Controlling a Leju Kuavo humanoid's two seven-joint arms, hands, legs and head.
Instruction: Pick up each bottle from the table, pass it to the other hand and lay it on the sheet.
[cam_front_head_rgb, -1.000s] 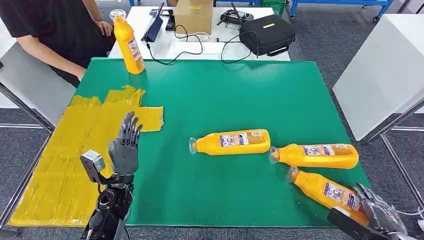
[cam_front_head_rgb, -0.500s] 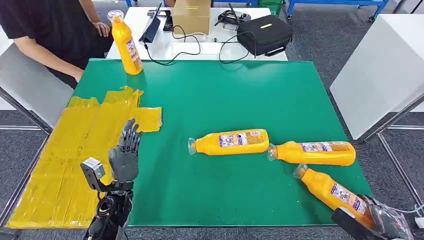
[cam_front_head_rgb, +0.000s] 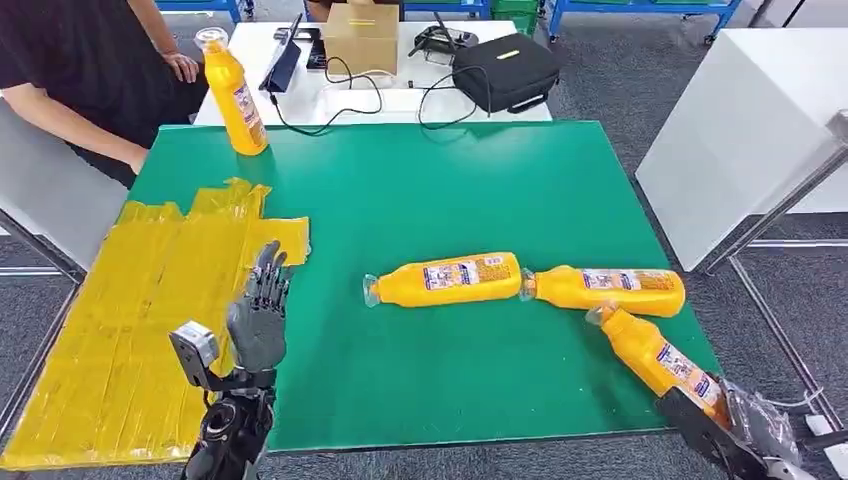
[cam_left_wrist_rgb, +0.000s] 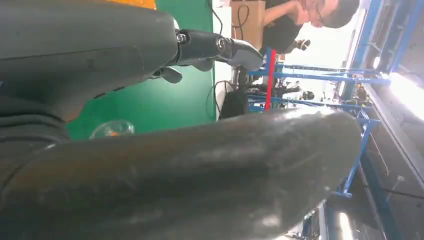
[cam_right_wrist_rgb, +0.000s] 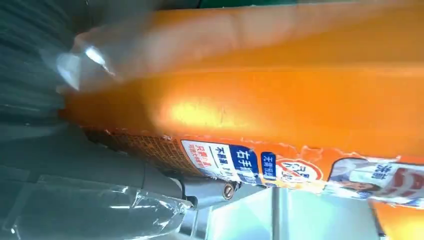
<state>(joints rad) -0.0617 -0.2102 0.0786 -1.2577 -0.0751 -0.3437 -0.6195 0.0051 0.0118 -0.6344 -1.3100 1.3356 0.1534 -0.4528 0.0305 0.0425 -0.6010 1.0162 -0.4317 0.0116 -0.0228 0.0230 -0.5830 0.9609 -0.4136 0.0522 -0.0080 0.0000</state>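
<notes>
Sheet (cam_front_head_rgb: 120, 330) bare, no bottle laid yet. Right hand (cam_front_head_rgb: 755, 435) fingers clamp nearest orange bottle (cam_front_head_rgb: 655, 355); left hand (cam_front_head_rgb: 260, 315) fingers apart, waiting.

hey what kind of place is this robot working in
Probably a robotics lab or test workshop: a green work table, blue metal racks behind it, and a white desk strewn with cables, a cardboard box and a black bag.

Orange bottle (cam_right_wrist_rgb: 280, 95) w/ label, close against grey hand (cam_right_wrist_rgb: 75, 165).
</notes>
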